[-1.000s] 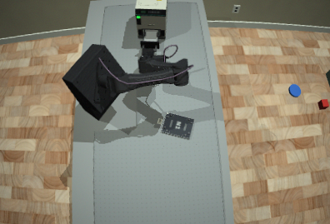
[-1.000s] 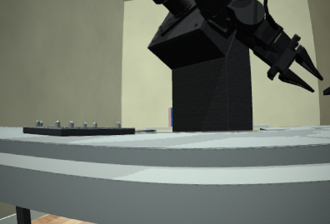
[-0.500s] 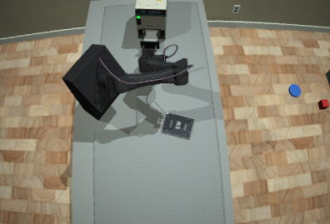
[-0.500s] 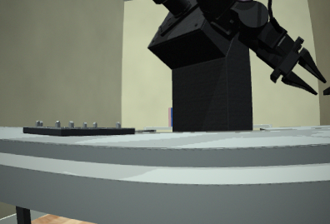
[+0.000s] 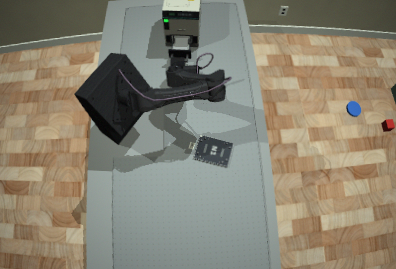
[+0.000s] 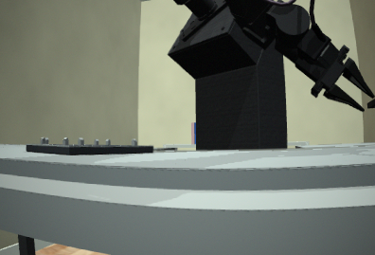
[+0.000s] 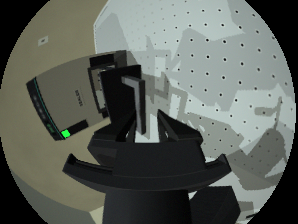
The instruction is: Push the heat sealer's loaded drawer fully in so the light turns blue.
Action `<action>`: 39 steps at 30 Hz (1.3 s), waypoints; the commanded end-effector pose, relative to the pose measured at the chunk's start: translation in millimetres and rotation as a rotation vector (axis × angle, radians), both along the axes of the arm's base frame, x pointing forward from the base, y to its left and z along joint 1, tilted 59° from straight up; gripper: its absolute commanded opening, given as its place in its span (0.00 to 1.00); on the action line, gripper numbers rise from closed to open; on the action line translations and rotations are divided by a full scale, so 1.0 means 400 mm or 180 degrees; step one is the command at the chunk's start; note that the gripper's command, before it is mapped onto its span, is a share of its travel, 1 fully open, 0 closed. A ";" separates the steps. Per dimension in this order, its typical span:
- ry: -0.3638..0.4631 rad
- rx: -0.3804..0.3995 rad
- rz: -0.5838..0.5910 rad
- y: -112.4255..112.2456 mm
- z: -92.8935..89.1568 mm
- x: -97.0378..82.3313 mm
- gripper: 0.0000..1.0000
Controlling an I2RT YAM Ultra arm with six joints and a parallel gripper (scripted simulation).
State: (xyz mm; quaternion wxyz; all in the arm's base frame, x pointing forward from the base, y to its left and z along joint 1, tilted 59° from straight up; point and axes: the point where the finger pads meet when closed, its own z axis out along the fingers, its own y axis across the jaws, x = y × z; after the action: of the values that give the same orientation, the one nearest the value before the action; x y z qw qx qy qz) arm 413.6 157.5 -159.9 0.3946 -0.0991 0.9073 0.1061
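The heat sealer point(image 5: 182, 1) point(image 7: 70, 95) stands upright at the table's far end. Its light point(image 5: 166, 20) point(image 7: 65, 133) is green. Its drawer point(image 7: 114, 95) is out toward the arm, with a pale surface showing between drawer front and housing. The seal sheet and frame are too small and too covered to judge. The drawer's grey bar handle point(image 7: 141, 102) stands in front of my fingertips, in line with the gap between them. My gripper point(image 7: 147, 113) point(image 6: 368, 103) is partly open, with nothing gripped. Whether a fingertip touches the handle cannot be told.
A dark board with pegs point(image 5: 213, 151) point(image 6: 90, 150) lies on the table point(image 5: 195, 221) in front of the arm. The arm's large black base point(image 5: 112, 98) point(image 6: 241, 110) stands at the table's left side. A thin cable loop point(image 5: 205, 55) hangs beside the wrist. A wall is behind the sealer.
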 end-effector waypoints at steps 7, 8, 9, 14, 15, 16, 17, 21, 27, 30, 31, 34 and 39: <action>0.0037 0.0028 0.0153 0.048 -0.019 -0.003 0.30; 0.0037 0.0029 0.0153 0.049 -0.020 -0.002 0.30; 0.0037 0.0029 0.0153 0.049 -0.022 -0.001 0.30; 0.0038 0.0029 0.0152 0.052 -0.027 0.004 0.30; 0.0038 0.0029 0.0152 0.052 -0.027 0.004 0.30; 0.0038 0.0029 0.0152 0.052 -0.027 0.004 0.30; 0.0017 0.0038 0.0152 0.054 -0.021 0.010 0.30; 0.0031 0.0013 0.0132 0.051 -0.033 0.012 0.30; 0.0023 -0.0004 0.0112 0.050 -0.038 0.019 0.30; -0.0007 0.0007 0.0112 0.053 -0.026 0.025 0.30; -0.0003 0.0006 0.0112 0.052 -0.027 0.024 0.30; -0.0003 0.0006 0.0112 0.052 -0.027 0.024 0.30; -0.0003 0.0006 0.0112 0.052 -0.027 0.024 0.30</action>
State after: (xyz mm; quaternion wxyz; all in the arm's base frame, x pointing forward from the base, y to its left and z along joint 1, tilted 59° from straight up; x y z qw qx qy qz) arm 422.3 169.4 -169.6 0.3936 -0.1073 0.9057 0.1152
